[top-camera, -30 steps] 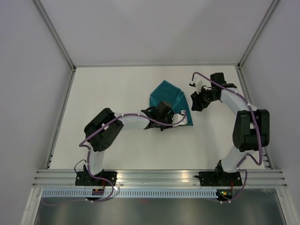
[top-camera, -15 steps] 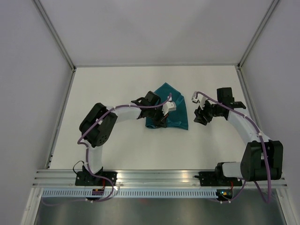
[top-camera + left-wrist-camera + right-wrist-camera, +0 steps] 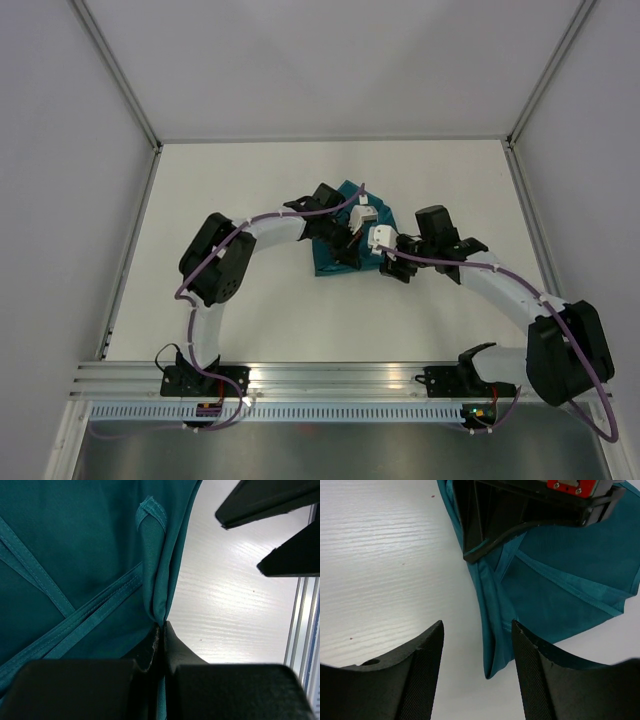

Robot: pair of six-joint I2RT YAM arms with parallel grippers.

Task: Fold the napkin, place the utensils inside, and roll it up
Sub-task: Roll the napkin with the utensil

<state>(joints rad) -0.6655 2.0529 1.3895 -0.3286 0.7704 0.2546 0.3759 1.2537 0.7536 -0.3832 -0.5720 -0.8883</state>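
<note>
Nearest to the bases, the right gripper (image 3: pixel 477 630) hangs low over the table (image 3: pixel 380 555) with its two fingers wide apart and nothing between them. The near corner of the napkin (image 3: pixel 560 580) lies just ahead of that gap, so I think this hand is placed there to take the loose corner. Just beyond its fingertips the napkin is bunched into a narrow, roughly folded shape, with hemmed edges crossing over each other and one long folded border running away from the right gripper. Partway along that border the left gripper (image 3: pixel 161 630) has its fingers pressed together on a pinch of the cloth, which seems to be several layers thick. My judgement is that it holds the fold so the layers do not slide open when the other hand takes hold. The knife I cannot find in any view; whether it is under the cloth I cannot tell. On the side of the right fingers away from the cloth the table is bare white, which gives free room to come at the border from there, and beyond the left gripper the table goes on open to its far edge. Between the two grippers the room is small, so a careless move could make them touch. The rolling is not yet done.
</note>
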